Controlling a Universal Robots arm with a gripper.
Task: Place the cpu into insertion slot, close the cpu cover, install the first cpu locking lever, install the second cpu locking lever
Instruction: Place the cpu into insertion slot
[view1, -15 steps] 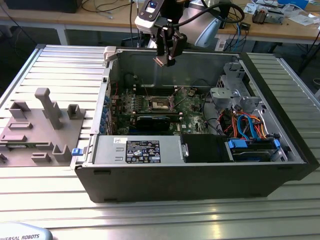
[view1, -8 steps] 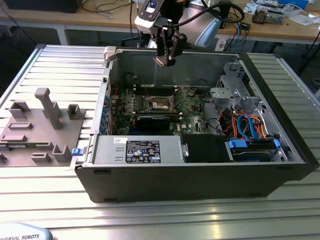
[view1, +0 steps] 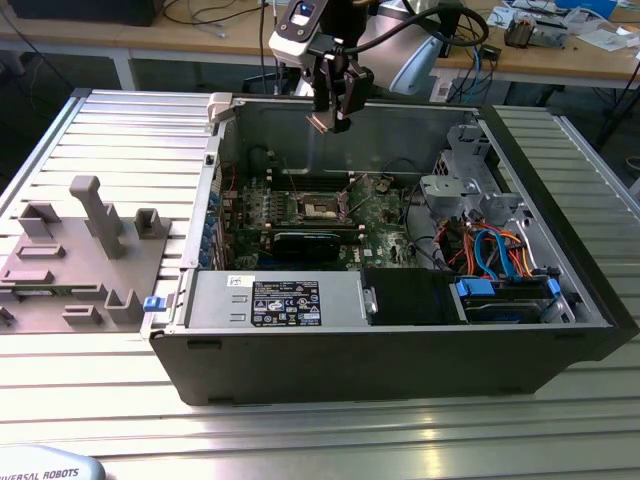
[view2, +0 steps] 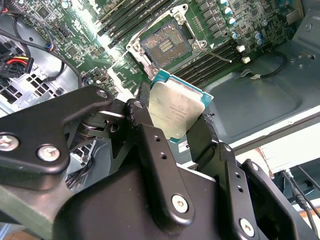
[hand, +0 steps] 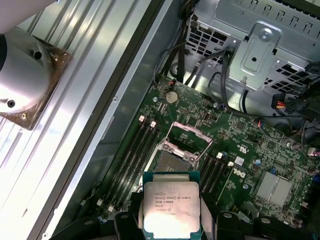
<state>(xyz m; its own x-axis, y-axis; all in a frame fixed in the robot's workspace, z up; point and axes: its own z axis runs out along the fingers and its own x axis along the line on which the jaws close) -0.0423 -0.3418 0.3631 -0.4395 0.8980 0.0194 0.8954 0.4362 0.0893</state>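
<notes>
The gripper was clenched on the cpu by its edges, well above the insertion slot at the green board's middle — any skew or misrotation on lowering could likely crush the slot's contacts.

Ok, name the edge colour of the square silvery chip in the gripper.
Teal-green, framing the silvery cpu; clearest in the first wrist view.

Silvery cpu held aloft, insertion slot bare, cpu cover seemingly raised
</notes>
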